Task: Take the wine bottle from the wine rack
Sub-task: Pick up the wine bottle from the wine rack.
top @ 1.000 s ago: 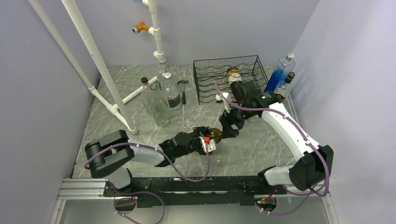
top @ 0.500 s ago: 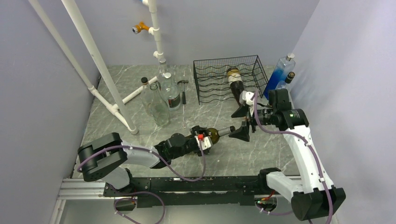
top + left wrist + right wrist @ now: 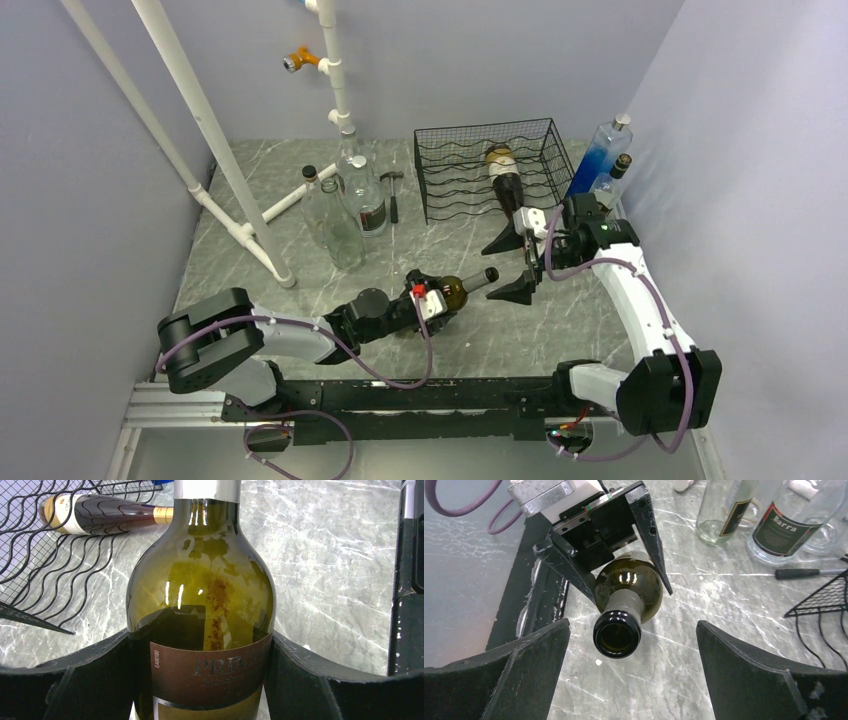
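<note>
A green wine bottle (image 3: 455, 291) with a brown label (image 3: 210, 670) is held tilted over the table, neck raised, well in front of the wine rack (image 3: 445, 175). My left gripper (image 3: 432, 300) is shut on its body, the fingers (image 3: 320, 680) pressed to both sides of the label. The open neck (image 3: 617, 635) points at my right gripper (image 3: 510, 266). That gripper stands open just beyond the mouth, touching nothing, with its fingers (image 3: 754, 675) wide apart. A second, dark bottle (image 3: 503, 172) still lies in the black wire rack (image 3: 55, 575).
Clear glass bottles (image 3: 340, 215) and a small hammer (image 3: 393, 195) stand left of the rack. White plastic pipes (image 3: 220, 150) slant across the left side. A blue bottle (image 3: 598, 155) and a small dark-capped one (image 3: 612, 178) stand by the right wall.
My right gripper has opened off the bottle's neck and risen a little. The left gripper keeps the bottle and has shifted slightly left.
</note>
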Controlling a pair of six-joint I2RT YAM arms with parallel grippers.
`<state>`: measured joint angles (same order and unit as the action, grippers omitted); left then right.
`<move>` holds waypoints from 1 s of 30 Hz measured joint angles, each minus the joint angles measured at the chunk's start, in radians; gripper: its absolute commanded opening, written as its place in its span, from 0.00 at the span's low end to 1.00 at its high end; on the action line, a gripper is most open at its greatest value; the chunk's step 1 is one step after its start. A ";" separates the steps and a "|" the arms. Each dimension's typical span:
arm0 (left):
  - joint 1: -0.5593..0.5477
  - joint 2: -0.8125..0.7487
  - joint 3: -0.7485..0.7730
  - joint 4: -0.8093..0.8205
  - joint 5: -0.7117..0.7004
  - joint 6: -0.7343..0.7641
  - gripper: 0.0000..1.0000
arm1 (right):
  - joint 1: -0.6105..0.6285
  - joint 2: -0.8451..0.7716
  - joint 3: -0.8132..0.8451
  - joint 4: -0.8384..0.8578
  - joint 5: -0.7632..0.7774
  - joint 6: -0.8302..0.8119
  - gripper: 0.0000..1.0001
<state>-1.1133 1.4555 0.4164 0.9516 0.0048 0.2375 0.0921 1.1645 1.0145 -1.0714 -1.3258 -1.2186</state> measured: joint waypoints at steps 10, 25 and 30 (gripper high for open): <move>0.000 0.000 -0.002 0.032 0.024 -0.043 0.00 | 0.027 0.047 0.009 -0.123 -0.067 -0.150 0.92; -0.001 0.002 -0.002 0.047 0.040 -0.073 0.00 | 0.087 0.047 0.013 -0.149 -0.115 -0.166 0.40; -0.003 0.002 -0.002 0.053 0.056 -0.092 0.00 | 0.086 0.047 0.020 -0.130 -0.113 -0.169 0.14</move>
<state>-1.1164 1.4578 0.4149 1.0046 0.0608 0.1452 0.1783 1.2114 1.0348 -1.2011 -1.4387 -1.3876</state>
